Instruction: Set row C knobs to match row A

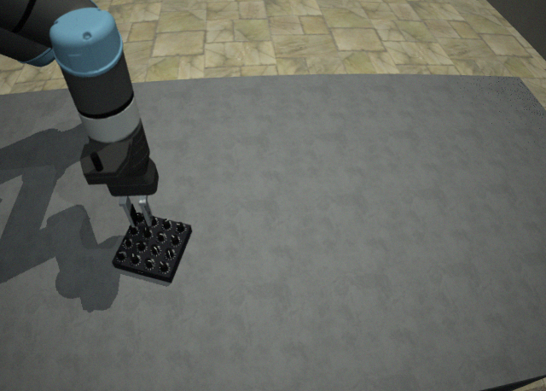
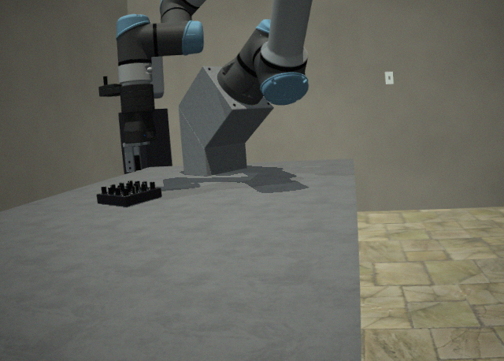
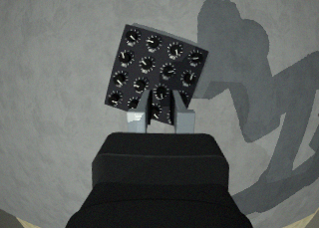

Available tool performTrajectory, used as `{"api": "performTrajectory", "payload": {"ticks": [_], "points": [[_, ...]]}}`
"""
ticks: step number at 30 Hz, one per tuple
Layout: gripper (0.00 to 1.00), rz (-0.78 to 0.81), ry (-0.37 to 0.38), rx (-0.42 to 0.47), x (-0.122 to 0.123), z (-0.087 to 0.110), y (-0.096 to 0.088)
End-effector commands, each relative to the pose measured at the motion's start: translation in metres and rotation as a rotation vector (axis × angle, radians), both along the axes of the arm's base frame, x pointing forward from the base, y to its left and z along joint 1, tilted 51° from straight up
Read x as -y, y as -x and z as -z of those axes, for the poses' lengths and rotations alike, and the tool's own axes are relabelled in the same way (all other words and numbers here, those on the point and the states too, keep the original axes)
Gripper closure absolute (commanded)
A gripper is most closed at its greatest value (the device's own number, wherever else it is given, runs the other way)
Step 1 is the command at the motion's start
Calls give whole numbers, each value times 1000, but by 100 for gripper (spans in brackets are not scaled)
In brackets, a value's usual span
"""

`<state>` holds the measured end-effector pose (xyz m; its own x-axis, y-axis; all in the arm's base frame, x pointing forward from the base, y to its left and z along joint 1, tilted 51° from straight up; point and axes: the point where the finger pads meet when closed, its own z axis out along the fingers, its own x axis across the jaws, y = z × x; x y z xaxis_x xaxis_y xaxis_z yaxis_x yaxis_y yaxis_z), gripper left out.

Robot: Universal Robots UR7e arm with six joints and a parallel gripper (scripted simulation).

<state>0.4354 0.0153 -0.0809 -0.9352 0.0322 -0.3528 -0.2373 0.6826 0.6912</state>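
The black knob box (image 1: 144, 250) (image 2: 140, 197) (image 3: 158, 56) stands flat on the table. In the wrist view its printed names lie below the knobs, with row A at the top. There A1 (image 3: 133, 37) has its line slanting to the lower right, A2 (image 3: 154, 42) to the left, A3 (image 3: 174, 50) downward, and A4 (image 3: 194, 58) roughly left. C1 (image 3: 120, 79), C2 (image 3: 141, 85) and C3 (image 3: 160, 92) show, but their marks are too small to read surely. My gripper (image 1: 141, 224) (image 3: 160, 101) is open and empty, raised above the knobs. C3 appears between its fingertips. The right finger partly hides C4.
Row B knobs lie between rows A and C. Row D (image 3: 115, 99) is nearest the gripper body in the wrist view and partly hidden by the fingers. The grey table (image 1: 334, 228) (image 2: 227, 267) surrounds the box. The arm's shadow falls beside it.
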Motion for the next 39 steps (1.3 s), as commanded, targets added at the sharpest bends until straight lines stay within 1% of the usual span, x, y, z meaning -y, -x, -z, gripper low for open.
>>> {"api": "performTrajectory", "payload": {"ticks": [1, 2, 3, 8, 14, 16, 31, 33, 39], "points": [[54, 0, 2, 1, 1, -1, 0], [54, 1, 2, 1, 1, -1, 0], [0, 1, 2, 1, 2, -1, 0], [0, 1, 4, 3, 5, -3, 0], [0, 1, 5, 4, 15, -11, 3], [0, 1, 5, 4, 15, -11, 3], [0, 1, 5, 3, 67, -56, 22], [0, 1, 5, 3, 67, -56, 22], [0, 1, 5, 3, 82, -69, 27]]}}
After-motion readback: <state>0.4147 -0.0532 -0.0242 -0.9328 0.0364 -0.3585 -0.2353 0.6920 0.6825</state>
